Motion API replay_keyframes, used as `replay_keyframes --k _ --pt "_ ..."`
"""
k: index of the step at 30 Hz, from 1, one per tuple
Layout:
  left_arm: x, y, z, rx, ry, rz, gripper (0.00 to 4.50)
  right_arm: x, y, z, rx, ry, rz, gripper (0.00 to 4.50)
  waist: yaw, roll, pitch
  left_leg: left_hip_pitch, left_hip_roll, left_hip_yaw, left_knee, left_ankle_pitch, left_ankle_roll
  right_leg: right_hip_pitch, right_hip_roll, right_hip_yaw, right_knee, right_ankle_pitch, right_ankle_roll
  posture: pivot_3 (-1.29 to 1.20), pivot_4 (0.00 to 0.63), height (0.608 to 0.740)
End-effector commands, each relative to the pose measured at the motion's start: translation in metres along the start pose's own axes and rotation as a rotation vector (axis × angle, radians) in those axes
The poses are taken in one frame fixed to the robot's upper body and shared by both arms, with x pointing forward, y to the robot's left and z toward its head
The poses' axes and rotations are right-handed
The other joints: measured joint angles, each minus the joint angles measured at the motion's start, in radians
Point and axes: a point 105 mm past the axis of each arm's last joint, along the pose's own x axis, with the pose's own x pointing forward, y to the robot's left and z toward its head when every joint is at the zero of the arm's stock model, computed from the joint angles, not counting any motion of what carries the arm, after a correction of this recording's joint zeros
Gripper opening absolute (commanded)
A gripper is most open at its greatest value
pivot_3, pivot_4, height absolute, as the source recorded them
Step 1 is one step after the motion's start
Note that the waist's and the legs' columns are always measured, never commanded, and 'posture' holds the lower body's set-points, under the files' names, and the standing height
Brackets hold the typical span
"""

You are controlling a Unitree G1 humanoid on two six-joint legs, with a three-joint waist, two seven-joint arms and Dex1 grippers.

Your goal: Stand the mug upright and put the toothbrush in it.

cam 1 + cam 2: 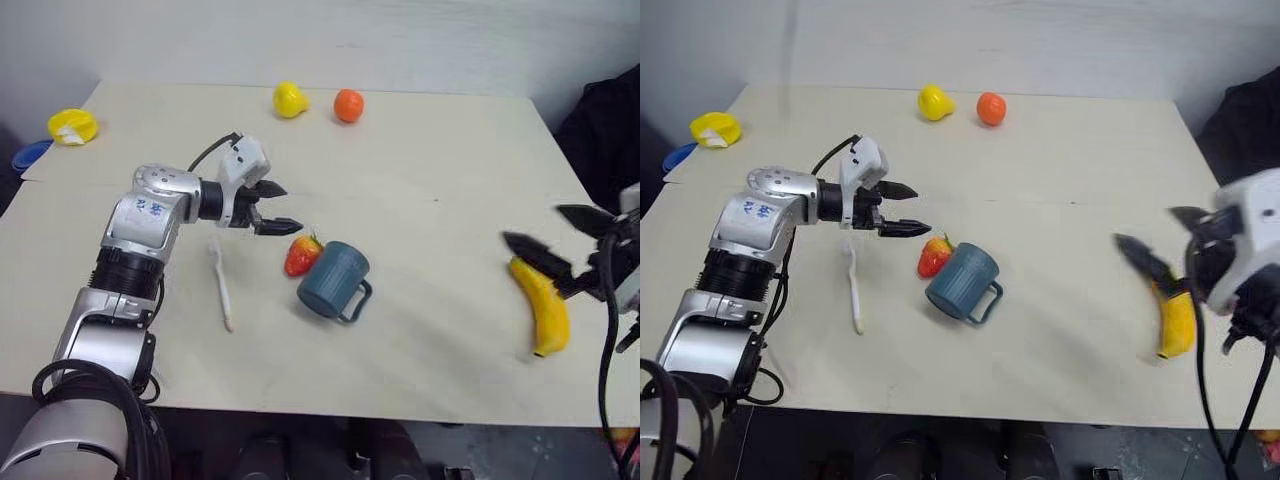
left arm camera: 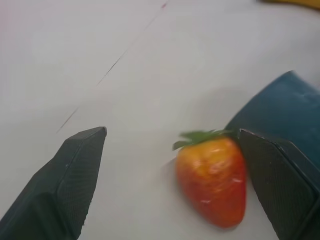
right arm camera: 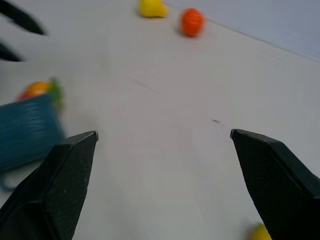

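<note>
Task status: neither step is complete. The mug point(image 1: 332, 279) lies on its side near the middle of the table point(image 1: 440, 200), handle toward the front edge, and must first be stood upright. The toothbrush point(image 1: 221, 282) lies flat on the table to the left of the mug, apart from it, and is not held by either pincer.

Container contents: from this angle the mouth of the mug is not visible, so its contents cannot be confirmed; nothing protrudes from it. A strawberry point(image 1: 302, 255) rests against the mug's left side, touching or nearly touching it.

Left pincer point(image 1: 272, 208): released, jaws apart, empty. It hovers above the table just left of the strawberry and points toward the strawberry and mug. In the left wrist view the strawberry sits between the fingers point(image 2: 75, 175) with the mug just beyond it.

Right pincer point(image 1: 560, 245): released, jaws spread wide, empty. It is raised at the right side, above a banana point(image 1: 544, 308) that lies on the table.

Remaining work, as judged: right the mug, grasp the toothbrush, insert it. The adjacent strawberry may obstruct a grip on the mug.
</note>
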Motion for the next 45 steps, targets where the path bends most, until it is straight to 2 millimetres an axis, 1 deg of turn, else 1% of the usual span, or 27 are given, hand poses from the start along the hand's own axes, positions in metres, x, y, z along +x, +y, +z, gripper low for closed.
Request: replay_keyframes --k 1,2,4,5,9,11,16,18,21,22,25,26,28,31,32,33,34,35,36,37,38,39,40,43,45 --pt "0.005 -0.007 0.008 -0.040 0.036 -0.007 4.50 0.001 0.045 0.016 -0.034 -0.025 0.248 4.43 0.004 -0.001 0.000 -0.001 0.000 0.000 0.001 -0.001 0.000 0.000 0.000 0.000 0.000 0.000 0.000 0.00 0.150 0.740" --pt "0.007 -0.006 0.005 -0.045 0.065 0.010 4.50 0.001 0.052 0.018 -0.036 -0.021 0.287 4.43 0.005 -0.002 0.001 -0.001 0.000 0.000 0.002 -0.001 0.001 0.000 0.000 0.000 -0.001 0.000 0.001 0.00 0.150 0.740" --pt "0.008 -0.004 -0.001 -0.044 0.102 0.031 4.50 0.001 0.060 0.019 -0.049 -0.012 0.329 4.43 0.004 -0.004 0.002 -0.002 -0.001 0.000 0.003 -0.002 0.002 0.000 -0.001 0.000 -0.002 0.001 0.002 0.00 0.150 0.740" --pt "0.008 -0.007 -0.003 -0.088 0.115 0.010 4.50 0.002 0.061 0.020 -0.061 -0.009 0.338 4.43 0.003 -0.004 0.002 -0.003 -0.001 0.000 0.003 -0.002 0.002 0.000 -0.001 0.000 -0.002 0.001 0.002 0.00 0.150 0.740" --pt "0.012 -0.016 -0.011 -0.094 0.178 -0.023 4.50 0.007 0.052 0.021 -0.068 -0.014 0.296 4.43 0.002 -0.005 0.002 -0.003 -0.001 0.000 0.004 -0.002 0.002 0.000 0.000 0.001 -0.002 0.002 0.003 0.00 0.150 0.740" --pt "0.016 -0.018 -0.015 -0.102 0.204 -0.019 4.50 0.007 0.051 0.019 -0.064 -0.012 0.294 4.43 0.002 -0.004 0.002 -0.002 -0.001 0.000 0.004 -0.002 0.001 -0.001 -0.001 0.001 -0.001 0.002 0.003 0.00 0.150 0.740" --pt "0.024 -0.030 -0.022 -0.119 0.251 -0.076 4.50 0.006 0.048 0.015 -0.062 -0.008 0.275 4.43 0.003 -0.005 0.002 -0.003 -0.001 0.000 0.004 -0.002 0.001 -0.001 -0.001 0.001 -0.001 0.002 0.003 0.00 0.150 0.740" --pt "0.030 -0.032 -0.027 -0.110 0.260 -0.071 4.50 0.006 0.048 0.014 -0.061 -0.010 0.269 4.43 0.003 -0.005 0.002 -0.003 -0.001 0.000 0.004 -0.002 0.001 -0.001 -0.001 0.001 -0.001 0.002 0.003 0.00 0.150 0.740" --pt "0.034 -0.035 -0.028 -0.147 0.251 -0.086 3.90 0.007 0.047 0.012 -0.063 -0.010 0.258 4.50 0.003 -0.005 0.002 -0.003 -0.001 0.000 0.005 -0.002 0.001 -0.001 -0.001 0.001 -0.001 0.002 0.003 0.00 0.150 0.740" --pt "0.035 -0.035 -0.029 -0.155 0.250 -0.089 3.52 0.007 0.047 0.011 -0.064 -0.009 0.254 4.50 0.003 -0.005 0.002 -0.003 -0.001 0.000 0.005 -0.002 0.001 -0.001 -0.001 0.001 0.000 0.002 0.003 0.00 0.150 0.740" --pt "0.035 -0.032 -0.030 -0.173 0.252 -0.078 2.68 0.007 0.046 0.010 -0.062 -0.013 0.244 4.50 0.002 -0.004 0.002 -0.003 0.000 0.000 0.005 -0.002 0.001 -0.001 -0.001 0.001 0.000 0.002 0.003 0.00 0.150 0.740" --pt "0.034 -0.030 -0.031 -0.175 0.253 -0.070 2.46 0.007 0.046 0.010 -0.061 -0.016 0.244 4.50 0.002 -0.004 0.002 -0.002 -0.001 0.000 0.005 -0.002 0.001 -0.001 -0.001 0.001 0.000 0.002 0.003 0.00 0.150 0.740" --pt "0.030 -0.022 -0.032 -0.181 0.255 -0.035 2.27 0.008 0.046 0.010 -0.057 -0.022 0.249 4.50 0.002 -0.005 0.002 -0.002 0.000 0.001 0.005 -0.002 0.001 -0.001 -0.001 0.002 0.000 0.002 0.003 0.00 0.150 0.740" --pt "0.016 -0.001 -0.031 -0.210 0.237 0.069 2.24 0.011 0.046 0.009 -0.051 -0.031 0.269 4.50 0.000 -0.005 0.002 -0.002 -0.001 0.001 0.005 -0.002 0.001 -0.001 -0.001 0.002 0.001 0.002 0.003 0.00 0.150 0.740" --pt "0.006 0.011 -0.028 -0.243 0.203 0.128 2.24 0.014 0.045 0.009 -0.050 -0.033 0.279 4.50 -0.002 -0.005 0.002 -0.001 0.000 0.001 0.006 -0.002 0.001 -0.001 0.000 0.002 0.001 0.002 0.003 0.00 0.150 0.740" --pt "-0.001 0.019 -0.025 -0.268 0.178 0.165 2.24 0.015 0.045 0.008 -0.049 -0.034 0.286 4.50 -0.003 -0.005 0.002 -0.001 0.000 0.001 0.005 -0.002 0.001 -0.001 0.000 0.002 0.001 0.002 0.002 0.00 0.150 0.740" --pt "-0.020 0.033 -0.022 -0.288 0.145 0.241 2.24 0.019 0.045 0.008 -0.049 -0.038 0.300 4.50 -0.004 -0.005 0.002 -0.001 0.000 0.001 0.005 -0.002 0.001 -0.001 0.000 0.002 0.001 0.002 0.002 0.00 0.150 0.740" --pt "-0.044 0.049 -0.021 -0.330 0.117 0.331 2.24 0.022 0.044 0.008 -0.047 -0.043 0.315 4.50 -0.008 -0.005 0.002 -0.001 0.000 0.001 0.005 -0.002 0.001 -0.001 0.000 0.002 0.001 0.002 0.002 0.00 0.150 0.740" --pt "-0.060 0.057 -0.021 -0.356 0.099 0.388 2.24 0.024 0.044 0.008 -0.045 -0.047 0.326 4.50 -0.013 -0.005 0.002 -0.001 0.000 0.001 0.005 -0.002 0.001 -0.002 0.000 0.003 0.001 0.002 0.002 0.00 0.150 0.740" --pt "-0.091 0.070 -0.027 -0.392 0.091 0.490 2.24 0.028 0.044 0.007 -0.041 -0.051 0.345 4.50 -0.016 -0.006 0.002 -0.002 0.000 0.001 0.005 -0.002 0.001 -0.003 0.000 0.003 0.001 0.002 0.002 0.00 0.150 0.740" --pt "-0.122 0.078 -0.040 -0.419 0.107 0.590 2.24 0.031 0.044 0.006 -0.038 -0.054 0.366 4.50 -0.024 -0.006 0.002 -0.003 0.000 0.001 0.005 -0.002 0.001 -0.004 0.000 0.003 0.001 0.002 0.002 0.00 0.150 0.740" --pt "-0.141 0.082 -0.048 -0.431 0.121 0.654 2.24 0.034 0.044 0.005 -0.038 -0.055 0.380 4.50 -0.030 -0.006 0.002 -0.003 0.000 0.001 0.004 -0.002 0.001 -0.005 0.000 0.003 0.001 0.002 0.002 0.00 0.150 0.740" --pt "-0.163 0.083 -0.061 -0.458 0.144 0.718 2.24 0.037 0.044 0.004 -0.032 -0.055 0.397 4.50 -0.030 -0.006 0.002 -0.003 0.000 0.002 0.003 -0.002 0.001 -0.007 0.000 0.003 0.001 0.002 0.002 0.00 0.150 0.740" --pt "-0.218 0.078 -0.105 -0.554 0.233 0.894 2.24 0.048 0.044 -0.001 -0.032 -0.050 0.442 4.50 -0.026 -0.005 0.002 -0.002 -0.001 0.005 0.002 -0.002 0.000 -0.009 0.000 0.004 0.002 0.002 0.002 0.00 0.150 0.740" --pt "-0.235 0.072 -0.120 -0.601 0.256 0.955 2.24 0.053 0.044 -0.002 -0.034 -0.053 0.463 4.50 -0.017 -0.006 0.002 -0.003 -0.001 0.005 0.002 -0.003 0.000 -0.009 0.000 0.004 0.003 0.002 0.002 0.00 0.150 0.740"
